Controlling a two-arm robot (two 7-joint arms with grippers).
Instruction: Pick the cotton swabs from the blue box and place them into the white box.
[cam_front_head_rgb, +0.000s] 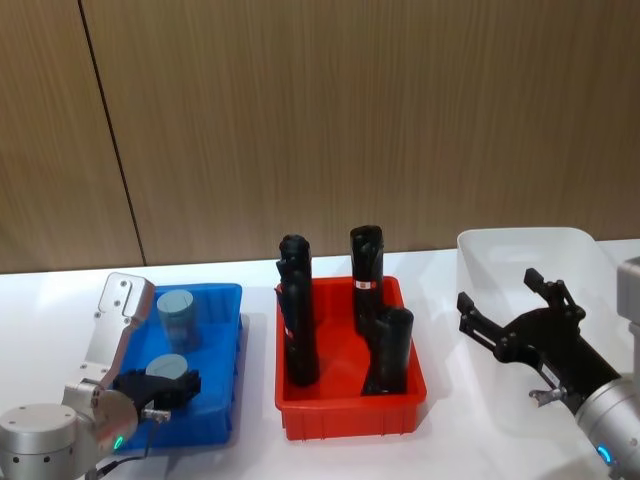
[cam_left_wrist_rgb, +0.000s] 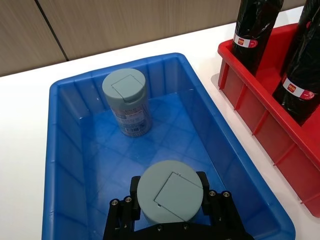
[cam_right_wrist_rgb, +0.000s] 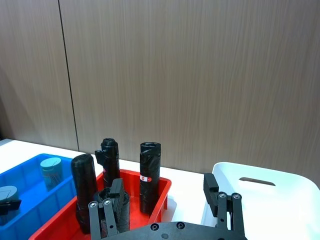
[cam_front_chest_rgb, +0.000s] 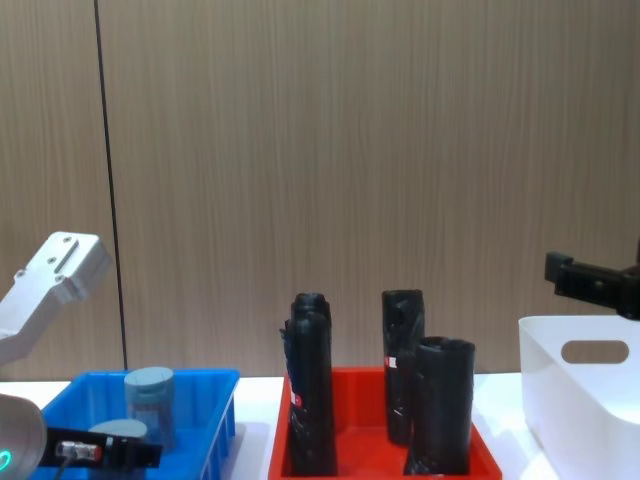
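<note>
A white table (cam_front_head_rgb: 255, 440) stands before a wood-panel wall. The left gripper (cam_front_head_rgb: 160, 384) sits inside the blue box (cam_front_head_rgb: 205, 290), jaws pinching the near cotton swab jar (cam_left_wrist_rgb: 170, 192). The second jar (cam_front_head_rgb: 177, 317) stands upright behind it. The right gripper (cam_front_head_rgb: 500, 290) hovers over the white box (cam_front_head_rgb: 520, 240), jaws spread.

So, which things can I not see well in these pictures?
White box, floor: head view, the open right claw above it covers part.
Near jar, body: left wrist view, its lid and the left claw hide it.
Far jar, label: left wrist view, print too small to read.
Black rolls: left wrist view, tops cut off by the edge.
</note>
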